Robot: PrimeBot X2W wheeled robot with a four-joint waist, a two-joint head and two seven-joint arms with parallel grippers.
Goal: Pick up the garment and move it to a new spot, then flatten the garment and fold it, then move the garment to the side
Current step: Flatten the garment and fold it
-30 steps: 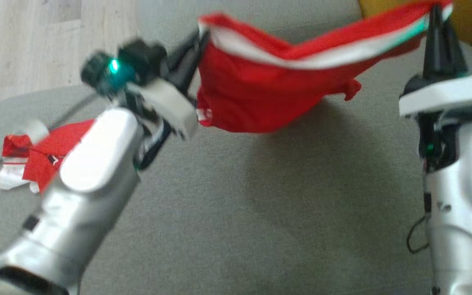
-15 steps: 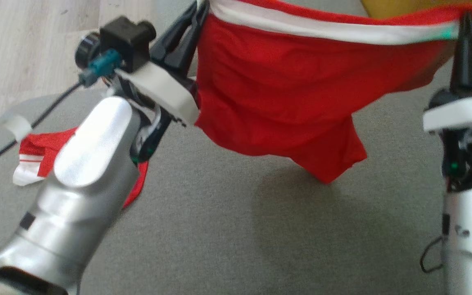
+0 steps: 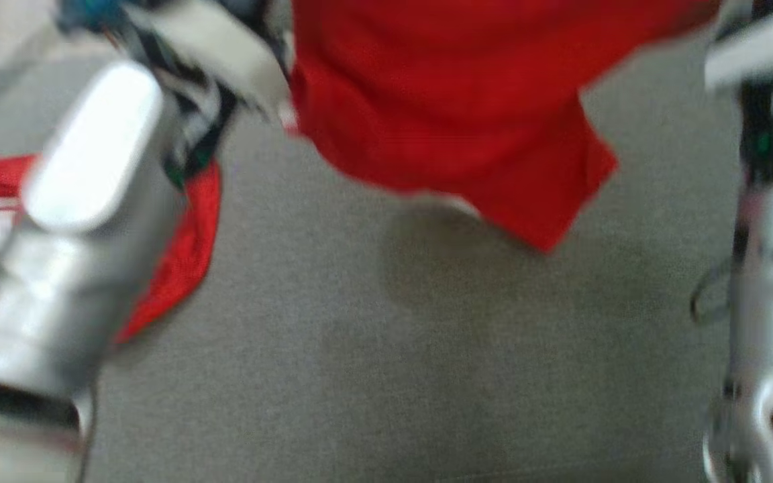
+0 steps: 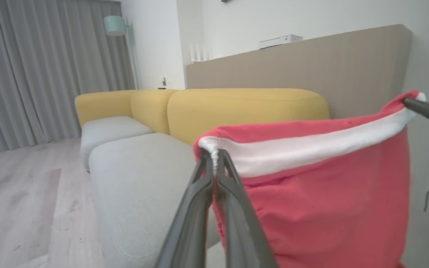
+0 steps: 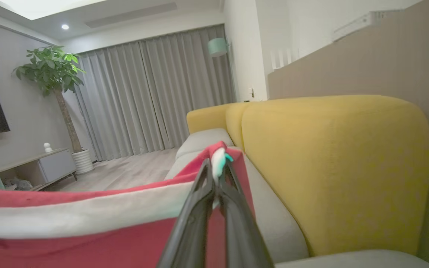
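Garment [image 3: 453, 100], red with a white band [image 4: 311, 149] along its top edge, hangs spread between my two hands above the grey sofa seat [image 3: 386, 376]. It appears to hang clear of the seat, with a dark shadow [image 3: 440, 275] on the seat beneath it. My left hand [image 4: 214, 163] is closed tight, its two fingers pinching one end of the band, and the red cloth falls away below the grip. My right hand [image 5: 216, 167] is closed just as tight on the other end of the band, where a bit of the white band, tinted by green light [image 5: 220, 158], pokes out above the fingertips. The lowest corner of the red cloth dangles above the middle of the seat. On the seat's left side, partly under my left forearm [image 3: 71, 221], lies another piece of red and white cloth [image 3: 188, 248]. Whether it belongs to what I am holding I cannot tell, as the head view is blurred. A yellow backrest [image 5: 333, 167] rises behind the seat.
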